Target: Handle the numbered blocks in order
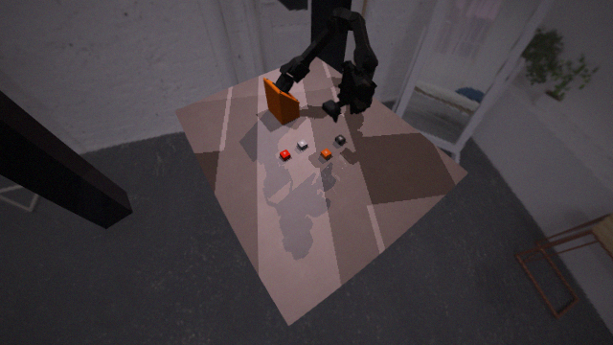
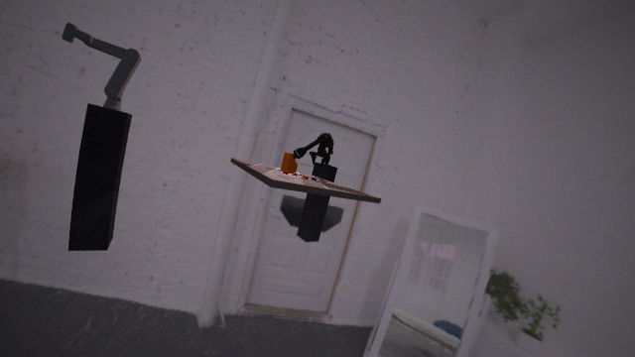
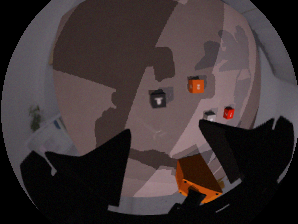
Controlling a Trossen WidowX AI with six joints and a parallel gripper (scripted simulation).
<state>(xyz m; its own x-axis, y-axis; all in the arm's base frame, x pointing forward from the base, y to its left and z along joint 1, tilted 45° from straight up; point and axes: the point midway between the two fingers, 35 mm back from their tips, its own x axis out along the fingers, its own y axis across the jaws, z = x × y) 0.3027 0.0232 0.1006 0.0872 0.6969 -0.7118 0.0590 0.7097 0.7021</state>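
Four small blocks stand apart on the table (image 1: 297, 287) (image 2: 278, 184): a black block (image 1: 340, 140) (image 3: 157, 101), an orange block (image 1: 326, 153) (image 3: 197, 86), a white block (image 1: 302, 145) (image 3: 209, 117) and a red block (image 1: 284, 154) (image 3: 228, 113). Their printed digits are too small and blurred to read surely. My gripper (image 1: 347, 115) (image 3: 166, 128) is open and empty, raised above the table. It is nearest the black block, which shows ahead of the gap between the fingers in the wrist view. The right finger's tip partly overlaps the white block there.
A tall orange box-like object (image 1: 280, 103) (image 2: 289, 163) (image 3: 197, 172) stands behind the blocks, beside the arm's lower end. A black pedestal (image 2: 314, 218) stands at the table's back. Another arm (image 2: 121, 74) stands on a separate pedestal (image 2: 99, 183), away from the table.
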